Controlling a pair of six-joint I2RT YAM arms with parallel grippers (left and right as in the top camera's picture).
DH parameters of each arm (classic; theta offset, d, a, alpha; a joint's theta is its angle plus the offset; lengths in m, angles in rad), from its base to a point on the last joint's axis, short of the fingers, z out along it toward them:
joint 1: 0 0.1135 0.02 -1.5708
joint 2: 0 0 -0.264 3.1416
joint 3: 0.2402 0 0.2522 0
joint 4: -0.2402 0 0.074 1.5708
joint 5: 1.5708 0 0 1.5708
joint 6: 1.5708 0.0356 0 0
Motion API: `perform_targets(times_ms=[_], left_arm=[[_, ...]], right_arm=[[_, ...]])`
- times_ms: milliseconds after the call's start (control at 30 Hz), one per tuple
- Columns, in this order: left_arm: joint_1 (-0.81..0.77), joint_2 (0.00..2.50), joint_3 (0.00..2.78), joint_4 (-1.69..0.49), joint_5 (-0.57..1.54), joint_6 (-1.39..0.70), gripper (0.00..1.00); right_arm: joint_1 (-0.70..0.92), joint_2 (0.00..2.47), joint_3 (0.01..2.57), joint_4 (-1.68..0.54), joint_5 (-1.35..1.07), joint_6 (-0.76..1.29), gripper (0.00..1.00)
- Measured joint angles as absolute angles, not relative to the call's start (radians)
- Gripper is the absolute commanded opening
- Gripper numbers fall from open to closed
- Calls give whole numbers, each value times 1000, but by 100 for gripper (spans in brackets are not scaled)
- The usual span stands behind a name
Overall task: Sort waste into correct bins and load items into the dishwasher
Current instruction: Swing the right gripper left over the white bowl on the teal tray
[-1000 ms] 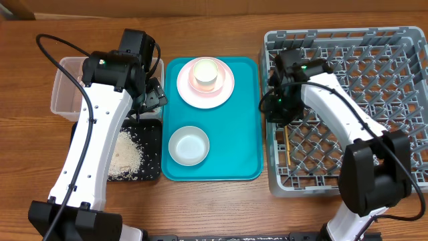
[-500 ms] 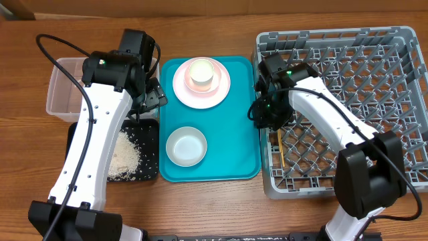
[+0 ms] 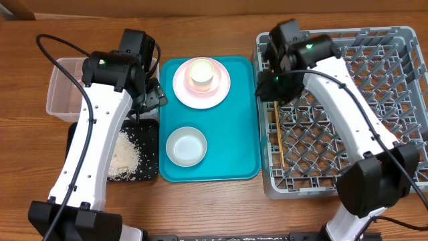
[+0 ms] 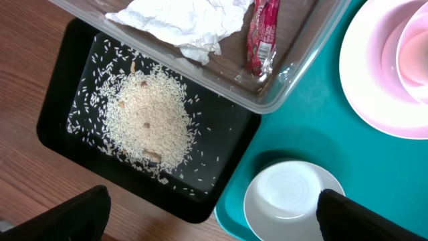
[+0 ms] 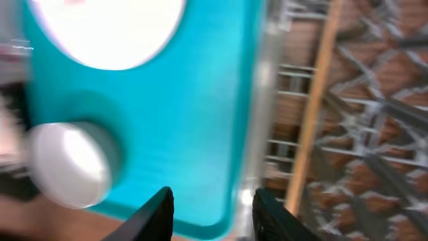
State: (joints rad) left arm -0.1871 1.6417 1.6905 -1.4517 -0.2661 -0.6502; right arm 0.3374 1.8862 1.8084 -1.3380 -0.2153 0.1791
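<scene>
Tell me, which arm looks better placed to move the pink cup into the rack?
Probably the right. The right gripper hangs open at the left edge of the rack, beside the teal tray where the cup sits on the plate. The left gripper hovers by the clear tub, across the tray from the rack.

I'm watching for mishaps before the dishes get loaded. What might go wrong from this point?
The chopsticks lie flat on the open grid of the rack, by its left wall; they might slip through a gap. The cup stands on the pink plate; lifting the plate first could tip it. The right hand is open close to the rack wall, and that view is blurred, so a bump seems possible.
</scene>
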Motion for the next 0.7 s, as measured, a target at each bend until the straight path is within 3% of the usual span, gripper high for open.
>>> perform_targets(times_ms=[233, 700], left_arm=[[-187, 1642, 1691, -1452, -266, -650, 100], [-187, 1642, 1691, -1428, -198, -648, 100]], right_arm=[[430, 1882, 1828, -1346, -397, 184, 41], [687, 1882, 1775, -1300, -413, 205, 43]])
